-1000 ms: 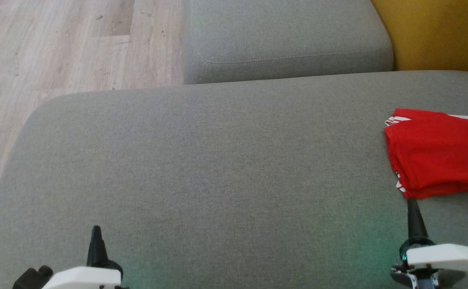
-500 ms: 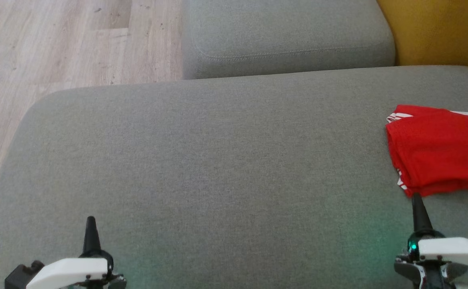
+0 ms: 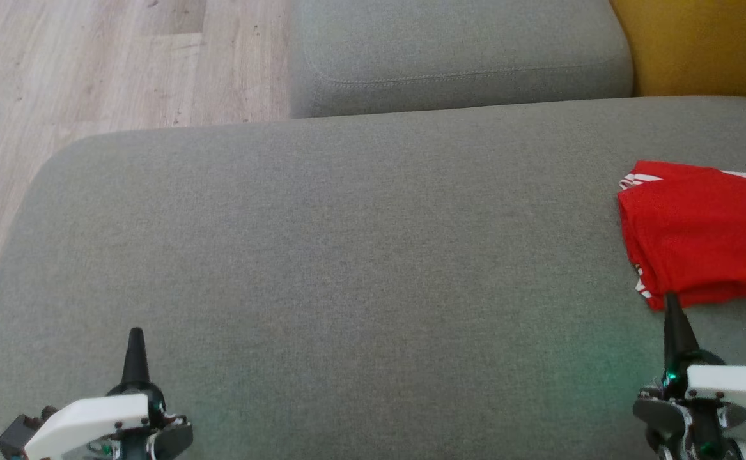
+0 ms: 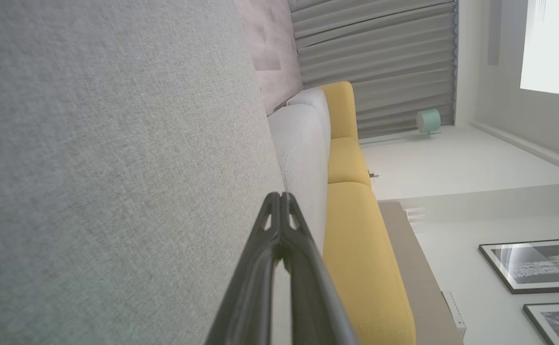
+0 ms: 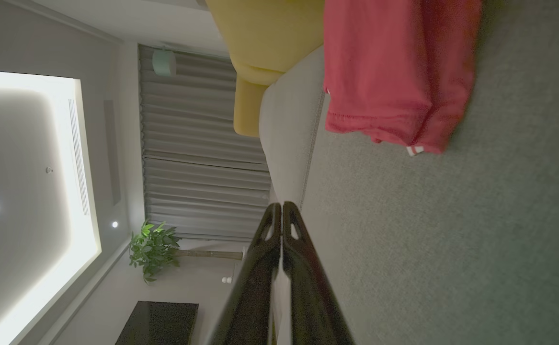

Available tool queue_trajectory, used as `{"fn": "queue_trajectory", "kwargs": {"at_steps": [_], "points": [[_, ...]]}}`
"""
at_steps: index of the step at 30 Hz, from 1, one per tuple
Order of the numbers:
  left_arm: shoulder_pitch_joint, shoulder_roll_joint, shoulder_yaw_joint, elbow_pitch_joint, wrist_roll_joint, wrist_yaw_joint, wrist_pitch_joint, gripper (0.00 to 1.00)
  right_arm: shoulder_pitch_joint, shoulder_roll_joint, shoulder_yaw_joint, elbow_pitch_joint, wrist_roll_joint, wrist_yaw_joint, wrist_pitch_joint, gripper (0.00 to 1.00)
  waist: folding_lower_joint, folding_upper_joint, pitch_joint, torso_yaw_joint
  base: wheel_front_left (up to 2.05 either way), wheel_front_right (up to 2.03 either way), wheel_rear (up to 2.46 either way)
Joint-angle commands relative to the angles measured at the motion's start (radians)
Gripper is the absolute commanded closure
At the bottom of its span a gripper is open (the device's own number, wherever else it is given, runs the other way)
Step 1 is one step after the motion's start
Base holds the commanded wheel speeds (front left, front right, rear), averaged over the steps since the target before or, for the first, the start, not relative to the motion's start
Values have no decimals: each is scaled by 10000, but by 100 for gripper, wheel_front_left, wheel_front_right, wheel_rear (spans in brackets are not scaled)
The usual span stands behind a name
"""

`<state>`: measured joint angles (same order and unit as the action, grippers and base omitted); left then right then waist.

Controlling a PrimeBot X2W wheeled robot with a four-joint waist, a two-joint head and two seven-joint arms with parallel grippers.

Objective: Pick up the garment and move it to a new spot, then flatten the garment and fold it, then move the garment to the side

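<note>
The garment (image 3: 705,233) is red with white stripes at its edges and lies folded on the grey cushion (image 3: 347,268) at the far right of the head view. The right wrist view has the garment (image 5: 394,72) at its top. My right gripper (image 3: 672,303) is shut and empty, its tip just short of the garment's near corner. Its fingertips (image 5: 281,207) press together in the right wrist view. At the lower left, far from the garment, my left gripper (image 3: 135,335) is shut over bare cushion, its fingers (image 4: 279,196) closed with nothing between them.
A second grey cushion (image 3: 462,57) lies beyond the first, with yellow upholstery (image 3: 699,45) at the top right. Wooden floor (image 3: 91,64) runs past the cushion's left edge. The left wrist view shows a yellow sofa (image 4: 356,230) and framed pictures (image 4: 533,263).
The head camera has shifted, sliding the whole scene upward in the picture. Both grippers stay shut and the garment lies as before.
</note>
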<state>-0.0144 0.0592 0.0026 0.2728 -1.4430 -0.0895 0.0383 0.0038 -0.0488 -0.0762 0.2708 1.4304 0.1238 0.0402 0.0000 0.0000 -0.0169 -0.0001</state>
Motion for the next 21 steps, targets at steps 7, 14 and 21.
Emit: {"fn": "queue_trajectory", "kwargs": {"at_steps": [7,14,21], "points": [[-713,129,594,-293,-987,-247,276,100,-883,-209,15,-305,1058,65,282,100,0,0,97,1,0,0,0],[-864,123,768,-289,-1677,-372,459,100,-1042,-207,-81,-283,1774,68,462,100,0,0,176,1,0,0,0],[-913,108,841,-287,-1881,-412,532,100,-1094,-194,-129,-275,1987,69,532,100,0,0,201,1,0,0,0]]}}
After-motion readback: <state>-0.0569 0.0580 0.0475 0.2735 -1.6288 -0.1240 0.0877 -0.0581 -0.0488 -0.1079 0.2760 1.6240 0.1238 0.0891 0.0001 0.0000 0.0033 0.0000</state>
